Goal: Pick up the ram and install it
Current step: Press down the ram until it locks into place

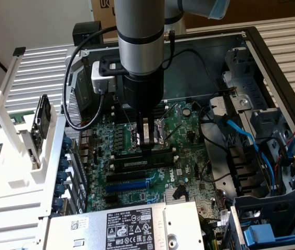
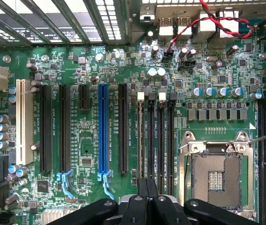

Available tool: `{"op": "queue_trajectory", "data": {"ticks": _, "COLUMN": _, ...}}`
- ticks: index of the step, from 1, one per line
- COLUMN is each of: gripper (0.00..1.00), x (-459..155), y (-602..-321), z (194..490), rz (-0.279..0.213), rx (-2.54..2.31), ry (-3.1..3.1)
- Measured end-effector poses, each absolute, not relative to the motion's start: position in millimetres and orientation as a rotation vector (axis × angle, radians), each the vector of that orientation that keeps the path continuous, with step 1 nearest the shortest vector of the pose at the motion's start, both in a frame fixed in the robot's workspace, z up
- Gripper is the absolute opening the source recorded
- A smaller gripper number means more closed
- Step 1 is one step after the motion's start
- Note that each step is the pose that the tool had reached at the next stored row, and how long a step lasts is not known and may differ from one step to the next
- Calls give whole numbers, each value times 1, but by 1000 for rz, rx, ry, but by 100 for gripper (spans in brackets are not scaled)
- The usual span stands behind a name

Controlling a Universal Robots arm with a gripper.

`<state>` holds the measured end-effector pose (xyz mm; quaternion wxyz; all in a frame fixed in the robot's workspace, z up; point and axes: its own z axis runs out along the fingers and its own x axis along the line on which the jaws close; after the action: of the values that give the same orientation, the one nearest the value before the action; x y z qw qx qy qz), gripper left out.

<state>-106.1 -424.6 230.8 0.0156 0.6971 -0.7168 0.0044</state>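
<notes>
Here the gripper (image 1: 146,136) hangs low over the motherboard (image 1: 189,156), clenched with nothing in it, right above the ram (image 1: 142,162), which lies already seated in a memory slot, long axis running across toward the exterior view's right.

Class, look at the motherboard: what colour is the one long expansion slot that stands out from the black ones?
Blue: the expansion slot shows best in the wrist view.
</notes>
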Motion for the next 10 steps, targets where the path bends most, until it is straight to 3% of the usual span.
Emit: {"op": "queue_trajectory", "data": {"ticks": 10, "gripper": 11, "x": -106, "y": -425, "z": 230, "rz": 14, "rx": 2168, "ry": -2229}}
